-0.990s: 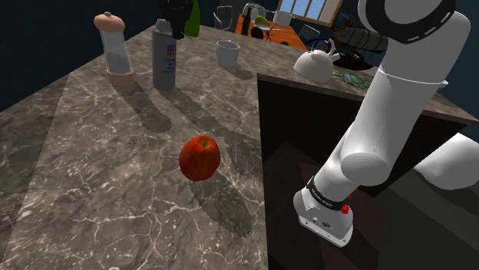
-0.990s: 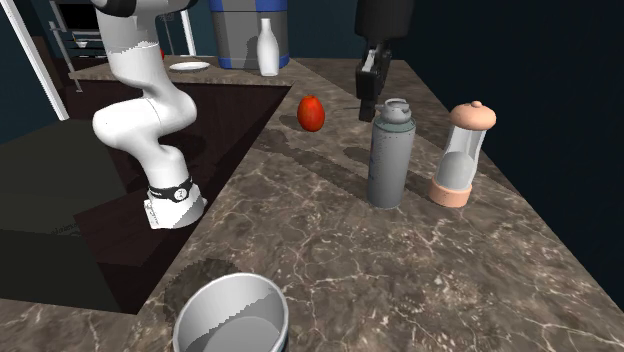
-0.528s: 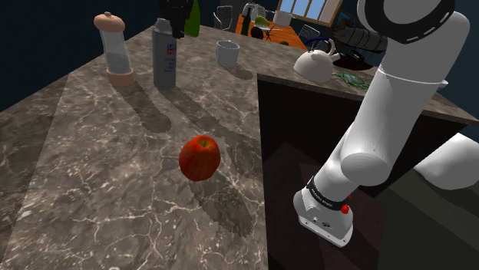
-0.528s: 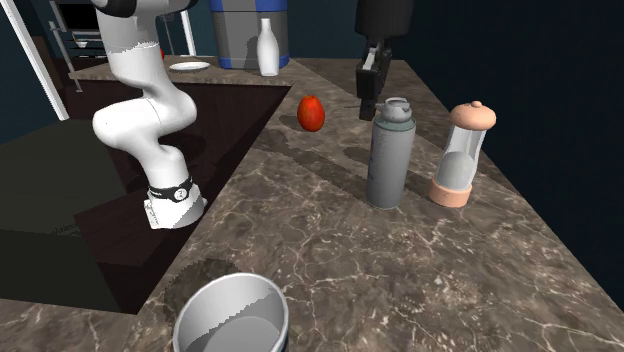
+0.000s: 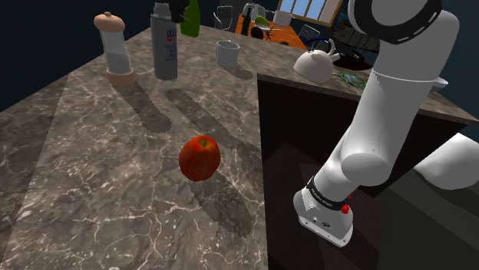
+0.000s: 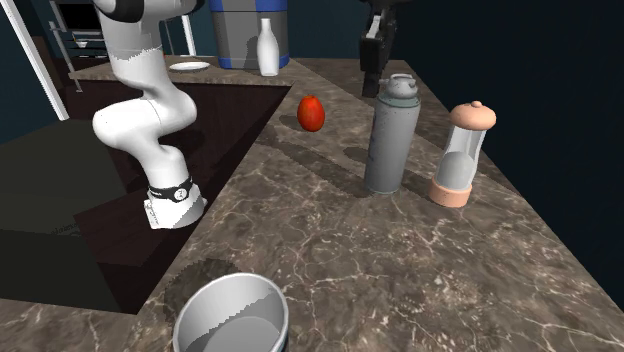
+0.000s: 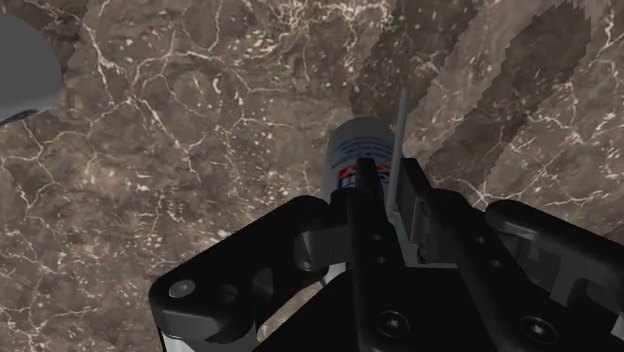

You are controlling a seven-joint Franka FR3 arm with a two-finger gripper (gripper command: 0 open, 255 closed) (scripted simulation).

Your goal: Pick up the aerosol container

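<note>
"Grey aerosol can: where is it?"
"Upright, at or barely above the marbled desk, just beside 1 peach-capped grinder; the apple is well apart."
"And the end effector?"
"Clenched on its cap from above, probably so the can hangs vertical when raised."

The brown stone worktop has white veins. A red apple, a tall grinder and a grey cup stand on it
</note>
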